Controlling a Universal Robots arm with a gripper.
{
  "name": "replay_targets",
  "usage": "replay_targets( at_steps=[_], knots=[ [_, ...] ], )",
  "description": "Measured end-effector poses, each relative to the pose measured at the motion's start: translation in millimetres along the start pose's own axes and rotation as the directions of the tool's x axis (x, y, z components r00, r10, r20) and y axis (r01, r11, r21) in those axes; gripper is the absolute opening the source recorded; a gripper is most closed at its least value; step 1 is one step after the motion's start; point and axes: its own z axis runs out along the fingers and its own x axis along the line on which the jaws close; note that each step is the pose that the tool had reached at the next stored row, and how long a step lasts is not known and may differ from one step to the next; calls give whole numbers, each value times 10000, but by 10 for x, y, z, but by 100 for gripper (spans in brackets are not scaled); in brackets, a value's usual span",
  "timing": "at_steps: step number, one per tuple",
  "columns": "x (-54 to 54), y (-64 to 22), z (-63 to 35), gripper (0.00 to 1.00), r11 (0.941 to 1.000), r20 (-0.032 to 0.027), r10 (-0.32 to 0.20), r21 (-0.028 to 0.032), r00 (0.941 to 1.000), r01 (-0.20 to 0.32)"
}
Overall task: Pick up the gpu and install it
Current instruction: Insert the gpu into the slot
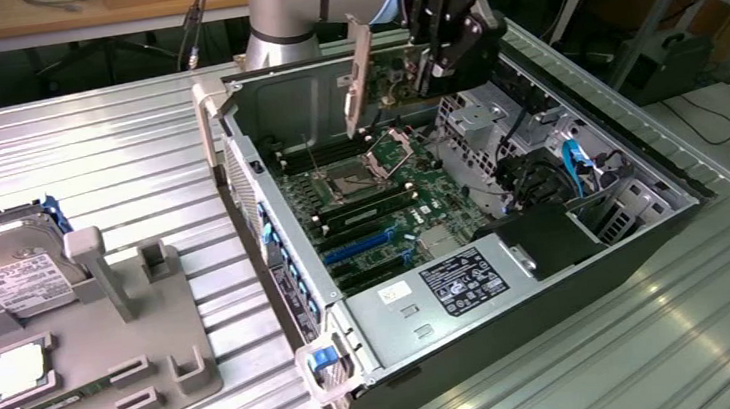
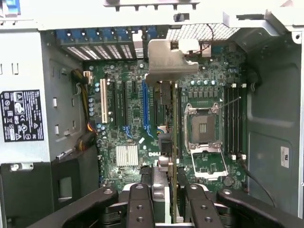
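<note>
One black two-fingered gripper (image 1: 436, 77), in the upper middle of the exterior view, is clamped on the thin green gpu card (image 1: 359, 74) with its silvery end bracket. The card hangs on edge over the green motherboard (image 1: 432, 198) inside the open grey computer case (image 1: 241, 141).

"DELL" is printed on the motherboard (image 2: 128, 135).

Metal table (image 1: 93, 160) with computer case (image 1: 527, 350), fixture (image 1: 149, 331)
</note>
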Motion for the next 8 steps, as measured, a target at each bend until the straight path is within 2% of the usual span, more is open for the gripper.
replay_targets(
  at_steps=[3,5,7,8],
  knots=[
    [1,4,1,31,9999,-2,-76,74,10000,76],
    [1,6,7,31,9999,-8,-77,144,10000,78],
    [2,21,21,31,9997,-8,-78,251,10000,78],
    [2,27,28,31,9996,-2,-79,275,10000,79]
  ],
)
